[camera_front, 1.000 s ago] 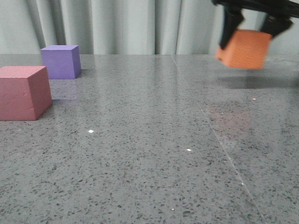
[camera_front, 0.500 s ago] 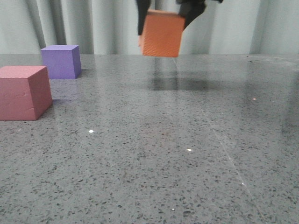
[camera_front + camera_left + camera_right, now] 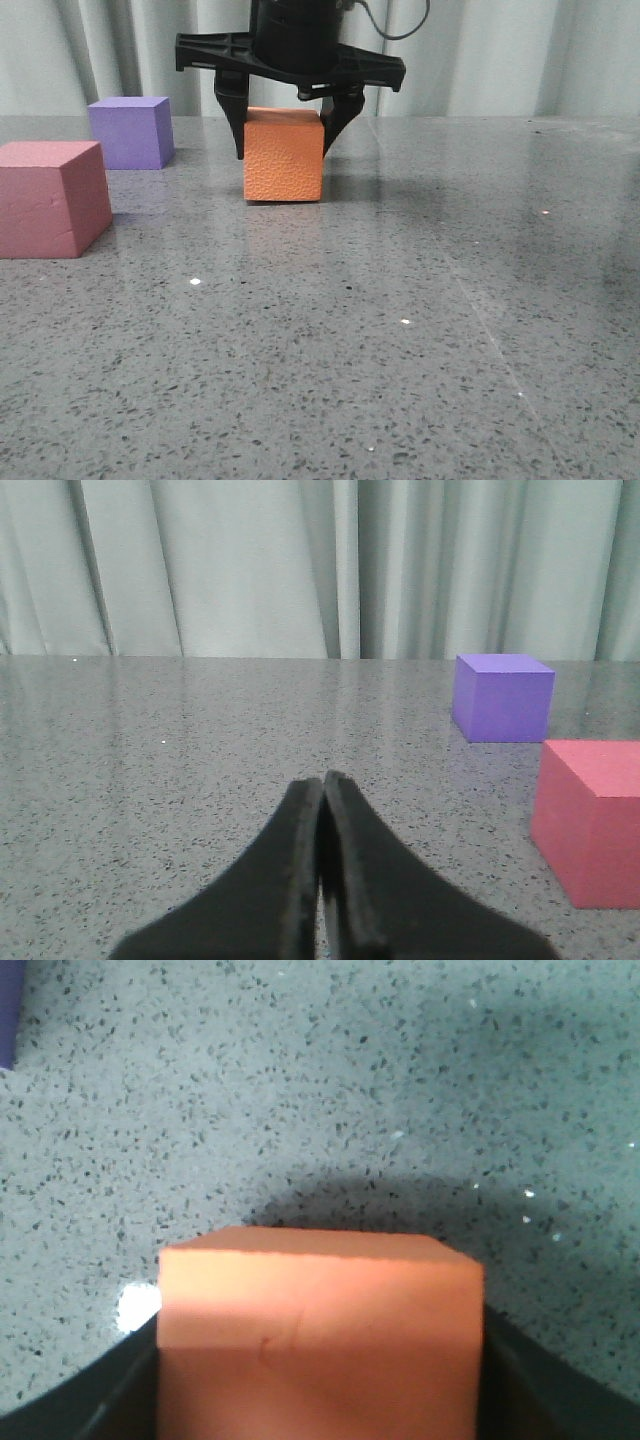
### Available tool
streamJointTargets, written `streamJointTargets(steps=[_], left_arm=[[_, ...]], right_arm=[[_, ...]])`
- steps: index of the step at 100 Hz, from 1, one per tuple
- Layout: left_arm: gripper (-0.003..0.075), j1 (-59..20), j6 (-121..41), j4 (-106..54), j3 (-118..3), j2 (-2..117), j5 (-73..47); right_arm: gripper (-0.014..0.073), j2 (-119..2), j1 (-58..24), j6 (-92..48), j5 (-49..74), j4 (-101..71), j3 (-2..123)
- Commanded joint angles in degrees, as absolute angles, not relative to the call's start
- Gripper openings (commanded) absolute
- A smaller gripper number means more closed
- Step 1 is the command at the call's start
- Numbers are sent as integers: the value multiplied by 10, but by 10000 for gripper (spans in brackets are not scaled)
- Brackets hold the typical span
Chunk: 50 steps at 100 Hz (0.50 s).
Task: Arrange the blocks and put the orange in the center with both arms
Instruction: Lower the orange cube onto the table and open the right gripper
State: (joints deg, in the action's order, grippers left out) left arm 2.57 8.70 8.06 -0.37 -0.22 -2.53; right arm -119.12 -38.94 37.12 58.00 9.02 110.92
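The orange cube [image 3: 284, 157] stands on the table, right of the purple cube [image 3: 130, 132] and behind-right of the pinkish-red cube [image 3: 50, 198]. My right gripper [image 3: 285, 140] comes down from above and is shut on the orange cube, one finger on each side. In the right wrist view the orange cube [image 3: 320, 1320] fills the space between the black fingers [image 3: 125, 1395]. My left gripper [image 3: 322, 783] is shut and empty, low over the table. It shows only in the left wrist view, with the purple cube [image 3: 502, 695] and pinkish-red cube [image 3: 595, 820] off to one side.
The grey speckled table [image 3: 400, 350] has a thin seam [image 3: 480, 320] running across its right half. A pale curtain [image 3: 500, 50] hangs behind the far edge. A corner of the purple cube [image 3: 8, 1010] shows at the edge of the right wrist view.
My right gripper carried the orange cube from high at the far right leftwards, then down onto the table right of the purple cube. The purple and pinkish-red cubes have not moved.
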Motion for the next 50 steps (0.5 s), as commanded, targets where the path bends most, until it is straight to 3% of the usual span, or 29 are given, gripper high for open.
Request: streamJointTargets(steps=[1, 13, 31, 50], left_arm=[[-19, 26, 89, 80, 28, -21, 22], [-19, 26, 89, 80, 28, -21, 22], [-19, 26, 89, 80, 28, -21, 22], [-19, 26, 89, 80, 28, -21, 22]], right_arm=[[188, -1161, -389, 373, 555, 106, 1129], [307, -1162, -389, 373, 554, 105, 1129], [663, -1162, -389, 373, 542, 105, 1129], [640, -1158, -389, 373, 541, 104, 1129]])
